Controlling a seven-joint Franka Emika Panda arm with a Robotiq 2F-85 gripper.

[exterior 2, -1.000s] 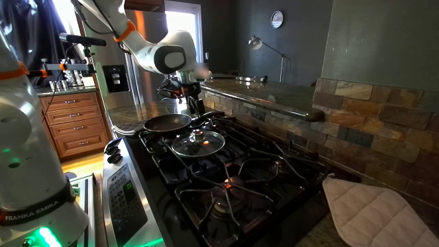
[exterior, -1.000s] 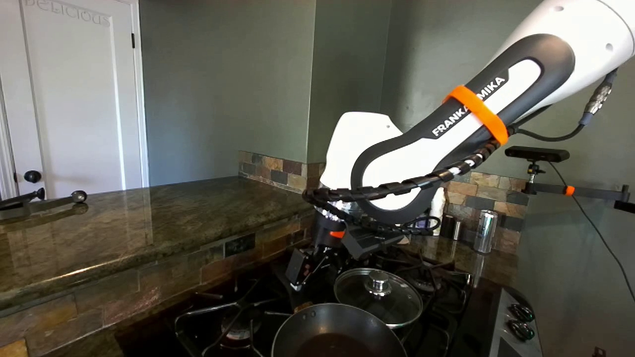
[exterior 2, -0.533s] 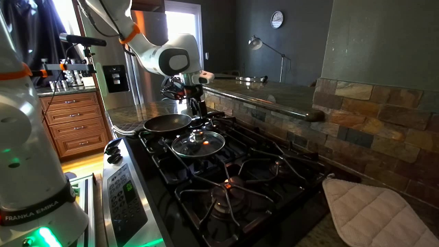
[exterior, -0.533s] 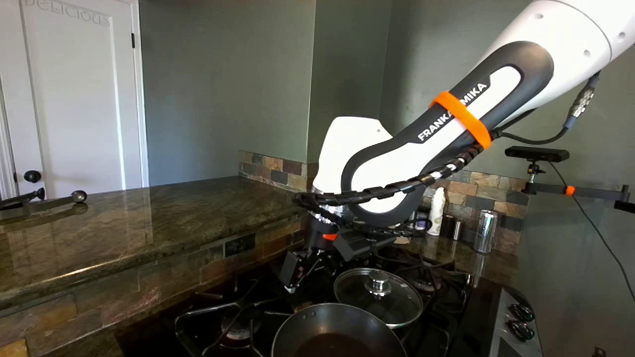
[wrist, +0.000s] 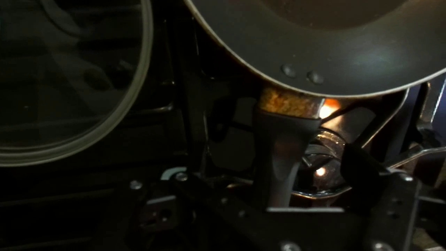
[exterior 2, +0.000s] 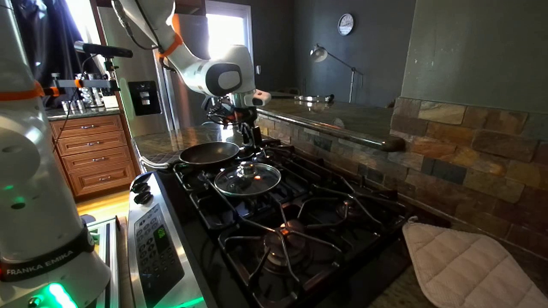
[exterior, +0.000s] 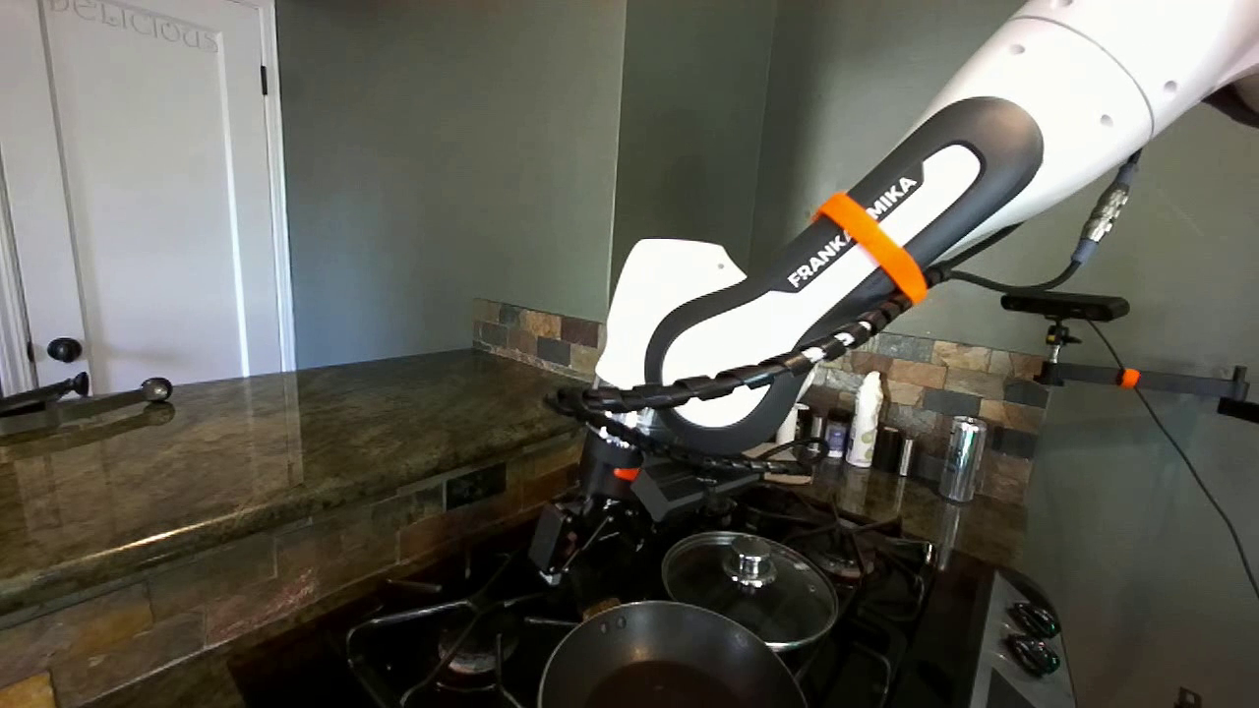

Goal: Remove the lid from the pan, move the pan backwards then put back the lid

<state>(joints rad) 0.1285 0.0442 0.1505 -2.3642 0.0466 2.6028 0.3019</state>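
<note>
The dark-grey pan (exterior: 669,654) rests on the grates with no cover, its brownish inside showing. Its dark handle (wrist: 284,139), joined by a rusty-coloured collar, runs down the wrist view. Right beside the pan, the glass lid (exterior 2: 247,182) lies on the stove, knob up; part of the lid (wrist: 69,87) shows at left in the wrist view. My gripper (wrist: 284,170) is open above the handle, a dark finger to each side of it, the left one hard to make out. Whether the fingers reach down around the handle or touch it, I cannot tell.
Black burner grates (exterior 2: 282,256) surround the pan and lid. A raised stone counter (exterior: 295,442) with a tiled wall runs along the stove near my gripper. A quilted pot holder (exterior 2: 475,261) and a steel canister (exterior: 962,457) stand off from the pan.
My arm and gripper have moved toward the raised counter along the pan handle's side, dropping slightly. Pan and lid have stayed in place, and the jaws look as wide as before.
</note>
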